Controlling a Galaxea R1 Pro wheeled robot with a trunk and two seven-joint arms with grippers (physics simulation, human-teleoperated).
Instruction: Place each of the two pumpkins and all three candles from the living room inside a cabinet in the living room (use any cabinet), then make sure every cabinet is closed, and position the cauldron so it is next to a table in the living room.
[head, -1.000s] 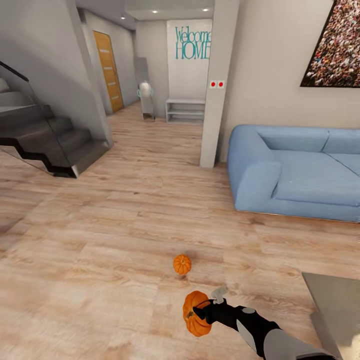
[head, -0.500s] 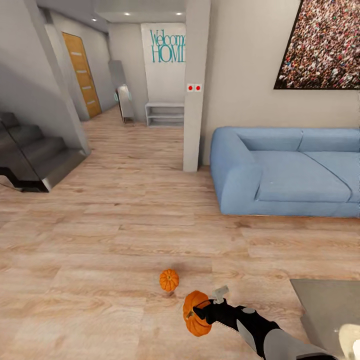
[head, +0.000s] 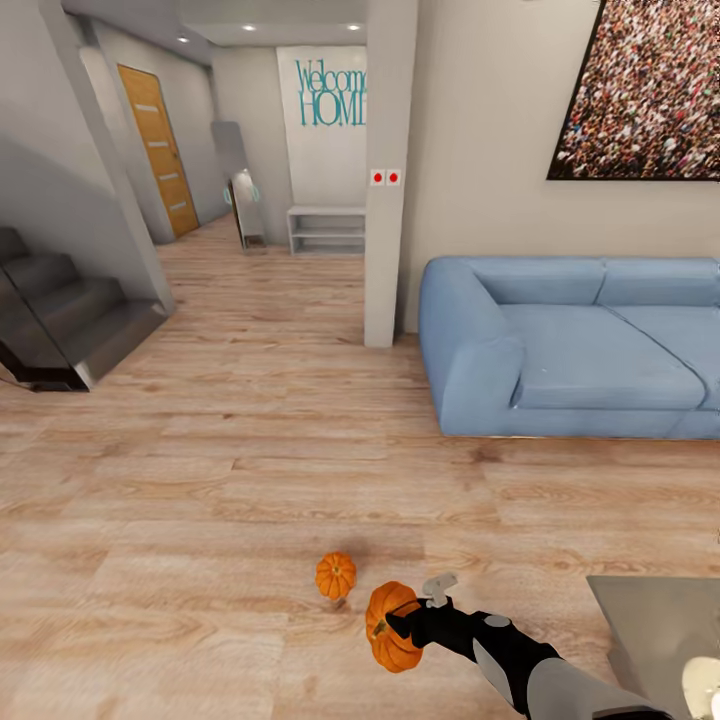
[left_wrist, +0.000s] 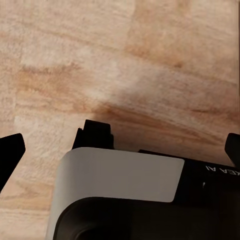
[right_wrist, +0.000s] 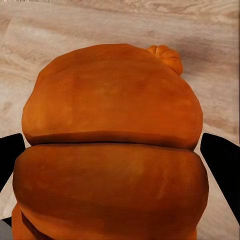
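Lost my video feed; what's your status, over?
Right gripper shut on a round orange ribbed pumpkin. Second small orange pumpkin sits on the wood floor just ahead. Left gripper empty, jaws apart.

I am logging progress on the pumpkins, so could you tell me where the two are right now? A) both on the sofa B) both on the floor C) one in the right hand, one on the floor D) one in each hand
C: the right hand grips one pumpkin, while the other pumpkin sits on the wooden floor just beyond it.
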